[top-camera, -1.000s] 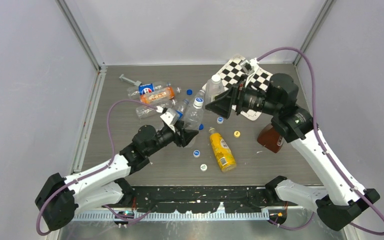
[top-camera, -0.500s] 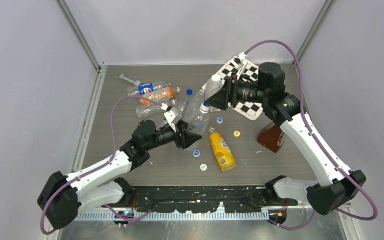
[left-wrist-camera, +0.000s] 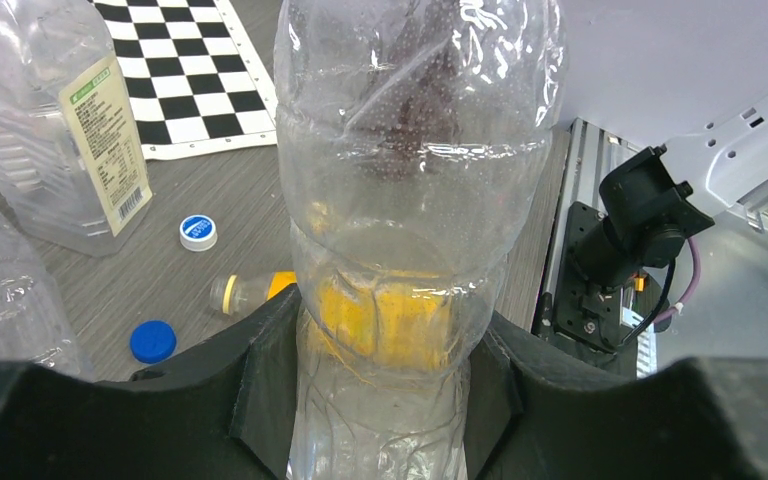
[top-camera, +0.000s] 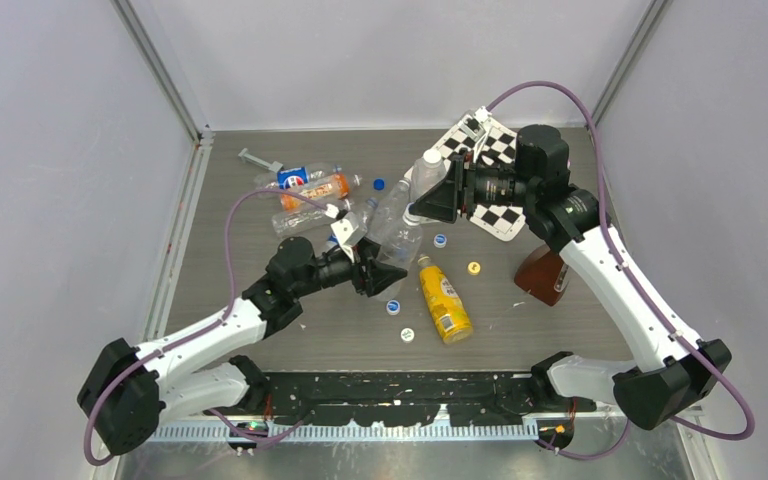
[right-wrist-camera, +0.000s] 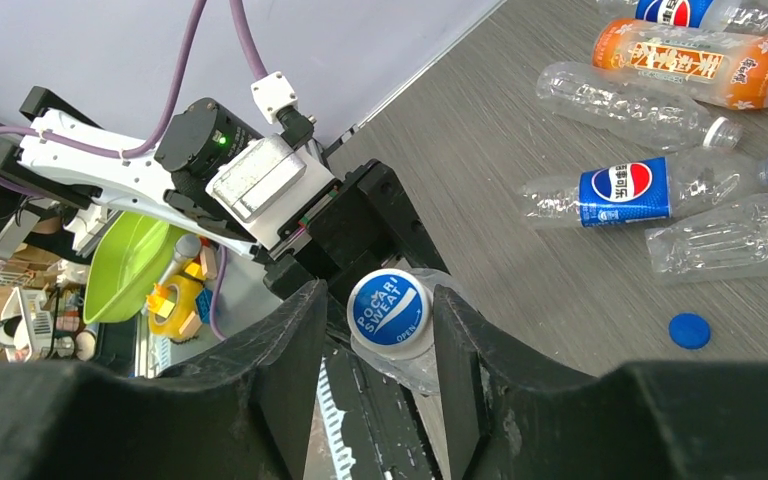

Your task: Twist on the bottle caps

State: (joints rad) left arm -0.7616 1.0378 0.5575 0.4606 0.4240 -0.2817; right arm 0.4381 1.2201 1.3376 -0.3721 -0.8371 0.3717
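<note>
A slim clear bottle (top-camera: 396, 230) is tilted above the table, its lower body clamped by my left gripper (top-camera: 372, 268), which is shut on it (left-wrist-camera: 415, 200). A blue-and-white cap (right-wrist-camera: 389, 309) sits on its neck. My right gripper (right-wrist-camera: 380, 322) surrounds that cap: the right finger (right-wrist-camera: 460, 350) touches its rim, while a thin gap shows at the left finger (right-wrist-camera: 295, 350). A wider squarish bottle with a pale label (top-camera: 426, 172) stands just behind. Loose caps lie on the table: blue-and-white (top-camera: 441, 240), yellow (top-camera: 474, 267), blue (top-camera: 378, 184).
A yellow bottle (top-camera: 444, 300) lies in front of the held one. Pepsi, orange-labelled and clear bottles (top-camera: 310, 190) are piled at the back left. A checkerboard sheet (top-camera: 505, 215) lies under the right arm, with a brown bottle (top-camera: 540, 275) beside it. More caps (top-camera: 393, 306) lie nearby.
My right gripper moved slightly at the bottle's capped neck and its jaws narrowed around the cap. The left gripper tilted the bottle slightly and kept its hold.
</note>
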